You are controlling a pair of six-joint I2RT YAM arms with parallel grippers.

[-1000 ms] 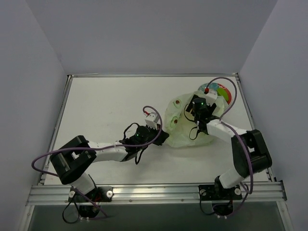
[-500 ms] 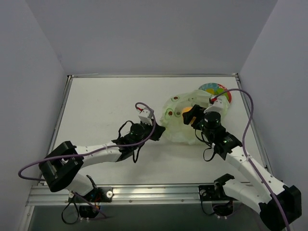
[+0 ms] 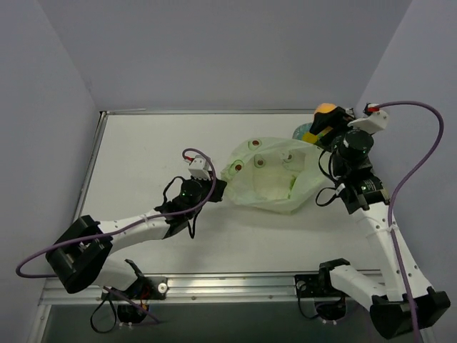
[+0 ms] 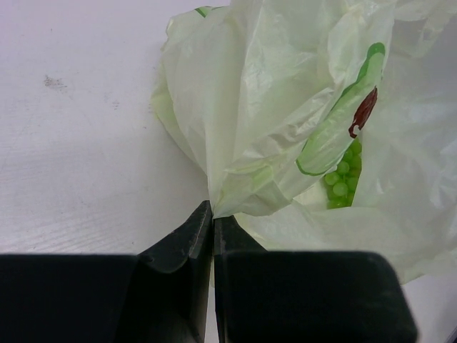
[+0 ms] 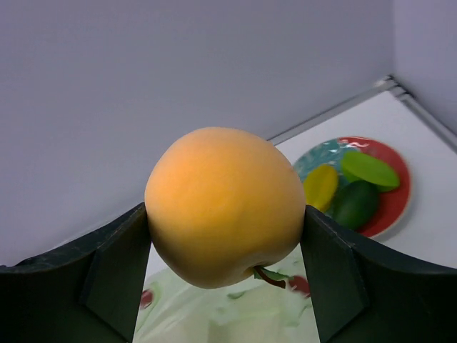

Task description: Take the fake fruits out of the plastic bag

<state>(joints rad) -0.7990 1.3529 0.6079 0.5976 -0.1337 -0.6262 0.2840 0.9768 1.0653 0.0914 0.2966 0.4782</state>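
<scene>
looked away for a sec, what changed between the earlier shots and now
The right gripper came up out of the plastic bag holding the orange fruit and carried it back and right, toward the plate. The left gripper shifted left, stretching the bag flatter. Unchanged: the left gripper stays pinched on the bag's edge, and the plate has not moved.

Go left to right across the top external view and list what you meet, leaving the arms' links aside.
The left gripper, shut on the bag's edge → plastic bag → orange fruit, held up off the table.
</scene>
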